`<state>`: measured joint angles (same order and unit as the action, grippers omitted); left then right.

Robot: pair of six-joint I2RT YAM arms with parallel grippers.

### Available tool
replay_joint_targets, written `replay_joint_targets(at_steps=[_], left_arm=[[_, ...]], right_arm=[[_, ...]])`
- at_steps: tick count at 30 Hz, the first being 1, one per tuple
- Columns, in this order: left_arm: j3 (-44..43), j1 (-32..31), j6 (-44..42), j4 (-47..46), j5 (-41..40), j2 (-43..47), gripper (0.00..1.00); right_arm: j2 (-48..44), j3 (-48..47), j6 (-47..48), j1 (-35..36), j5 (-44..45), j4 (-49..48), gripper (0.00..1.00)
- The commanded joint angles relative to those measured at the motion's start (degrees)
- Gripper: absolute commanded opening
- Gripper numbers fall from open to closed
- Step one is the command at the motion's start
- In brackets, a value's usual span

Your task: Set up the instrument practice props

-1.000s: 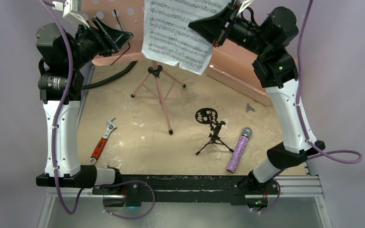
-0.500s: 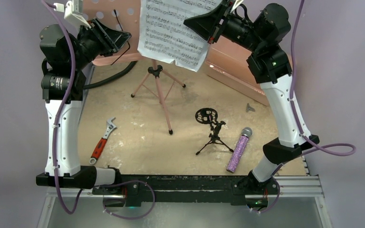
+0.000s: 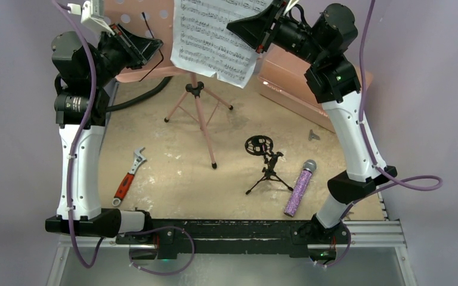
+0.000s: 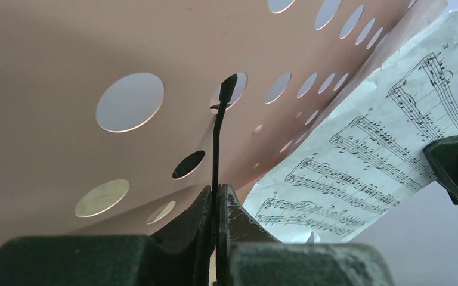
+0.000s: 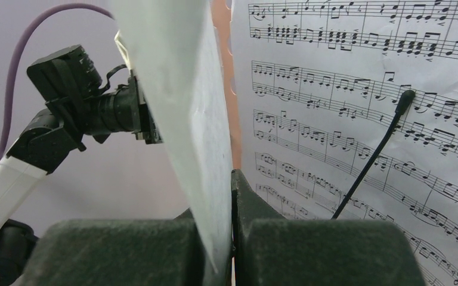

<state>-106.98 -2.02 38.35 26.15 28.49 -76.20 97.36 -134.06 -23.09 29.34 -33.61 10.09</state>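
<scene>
2 arms reach up to the top edge of the overhead view, 1 on each side of the pink music stand (image 3: 198,113), whose tripod legs stand on the table (image 3: 173,190) above centre. The left fingers (image 4: 226,205) are clenched on a thin black wire (image 4: 217,137) that rises in front of the stand's perforated plate (image 4: 53,53). The wire looks like a page-holding arm of the stand, though its root is hidden behind the fingers.

The right fingers (image 5: 241,196) are pinched on the edge of 1 of the white sheet-music pages (image 3: 214,36), at the upper middle of the overhead frame. Another printed page fills the right of the right wrist view, with a 2nd black wire (image 5: 370,161) lying across its staves.

Lower right of centre, the small black mic stand (image 3: 268,173) stands on its 3 legs, its ring mount at the upper left. The purple glitter microphone (image 3: 300,187) lies on the table just beside it to the right, apart from it, head toward the top. A red-handled wrench (image 3: 128,177) lies at the left near the left arm. A salmon box (image 3: 292,89) sits at the upper right, by the right arm.
</scene>
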Motion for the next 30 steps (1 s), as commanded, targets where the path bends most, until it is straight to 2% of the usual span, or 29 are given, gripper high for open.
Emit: replay_joint_targets(at_steps=[1,30], left_arm=[[0.60,-0.35,0.65,-4.20,1.44,1.30,0.00],[6.04,-0.35,-1.59,-10.46,7.90,4.80,0.00]], right_arm=[[-0.20,-2.90,1.00,0.57,2.80,-1.84,0.00],[3.16,-5.33,4.50,3.50,9.11,-0.92,0.00]])
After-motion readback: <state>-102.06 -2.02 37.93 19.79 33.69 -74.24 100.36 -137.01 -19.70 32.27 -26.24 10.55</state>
